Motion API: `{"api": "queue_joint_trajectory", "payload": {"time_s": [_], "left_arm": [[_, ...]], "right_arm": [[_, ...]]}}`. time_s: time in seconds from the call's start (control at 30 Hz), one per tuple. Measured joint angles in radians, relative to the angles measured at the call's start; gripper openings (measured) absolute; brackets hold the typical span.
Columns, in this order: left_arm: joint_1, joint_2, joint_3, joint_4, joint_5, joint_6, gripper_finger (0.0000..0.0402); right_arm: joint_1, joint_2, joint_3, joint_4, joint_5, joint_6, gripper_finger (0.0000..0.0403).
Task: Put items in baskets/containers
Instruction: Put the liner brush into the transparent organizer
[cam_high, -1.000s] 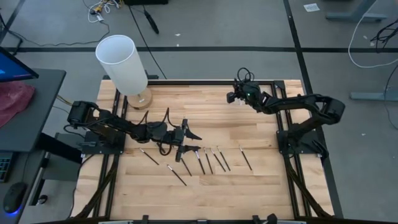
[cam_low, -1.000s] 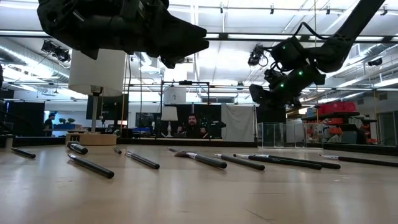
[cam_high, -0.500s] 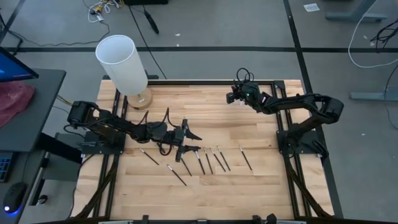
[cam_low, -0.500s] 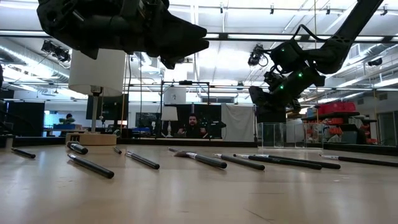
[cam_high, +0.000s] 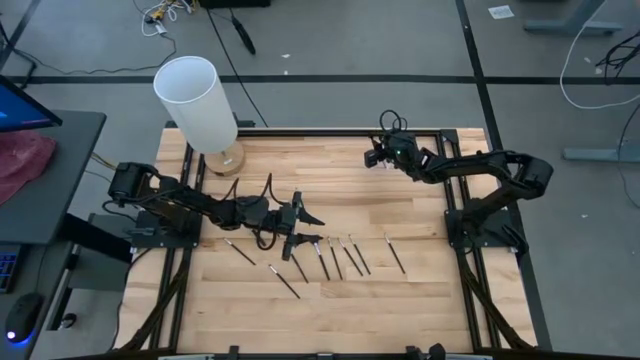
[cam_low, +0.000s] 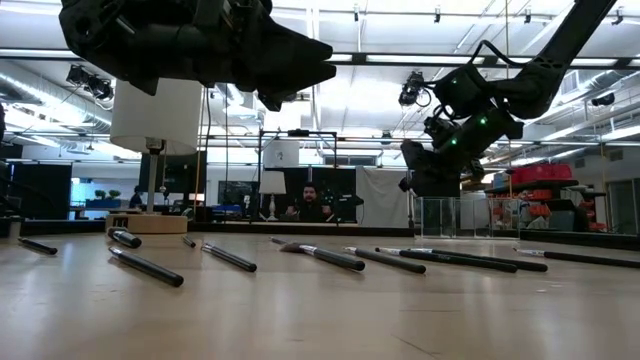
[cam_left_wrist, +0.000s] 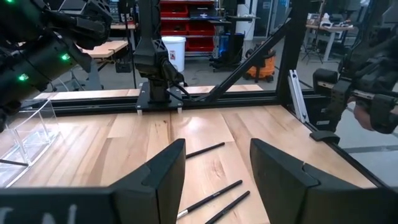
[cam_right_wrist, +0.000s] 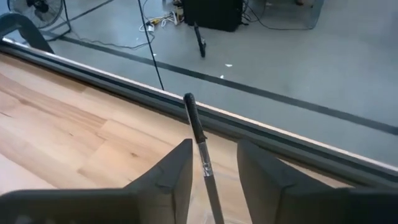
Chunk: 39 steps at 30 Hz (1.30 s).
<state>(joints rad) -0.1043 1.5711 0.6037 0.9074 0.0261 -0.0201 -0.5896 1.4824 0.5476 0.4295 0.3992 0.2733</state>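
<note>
Several thin dark brushes (cam_high: 340, 257) lie side by side on the wooden table near its middle; they also show in the low view (cam_low: 320, 255). The clear plastic holder (cam_low: 445, 215) stands toward the far right and is seen in the left wrist view too (cam_left_wrist: 28, 134). My right gripper (cam_high: 372, 157) hovers over it, open, pointing slantwise down. One brush (cam_right_wrist: 200, 140) stands in the gap between its fingers, apart from both. My left gripper (cam_high: 312, 229) hangs level above the left end of the row, open, nothing in it.
A tall white cylinder on a round wooden base (cam_high: 195, 100) stands at the far left corner. Black frame rails (cam_high: 330, 131) run along the table's edges. A person (cam_low: 305, 205) sits in the room beyond the far edge. Bare wood lies toward the near edge.
My right gripper has opened over the clear holder without shifting place; in the low view its dark outline has spread downward. My left gripper and the brushes on the table have kept still.
</note>
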Motion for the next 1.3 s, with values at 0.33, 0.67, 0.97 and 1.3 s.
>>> {"api": "queue_joint_trajectory", "payload": {"time_s": [0.33,0.67,0.97,1.3], "left_arm": [[0.000,0.000,0.000,-0.002,0.000,-0.021,0.0183],[0.000,0.000,0.000,-0.003,-0.043,-0.010,0.0183],[0.002,0.001,0.000,-0.025,-0.052,-0.009,0.0183],[0.011,0.001,0.000,-0.030,-0.075,0.014,0.0183]], "right_arm": [[0.024,-0.174,0.000,-0.057,0.004,-0.065,0.0130],[0.302,-0.391,0.001,-0.144,-0.126,-0.018,0.0111],[0.695,-0.336,0.001,-0.223,-0.130,0.040,0.0067],[0.843,-0.228,0.001,-0.107,-0.111,0.042,0.0043]]}}
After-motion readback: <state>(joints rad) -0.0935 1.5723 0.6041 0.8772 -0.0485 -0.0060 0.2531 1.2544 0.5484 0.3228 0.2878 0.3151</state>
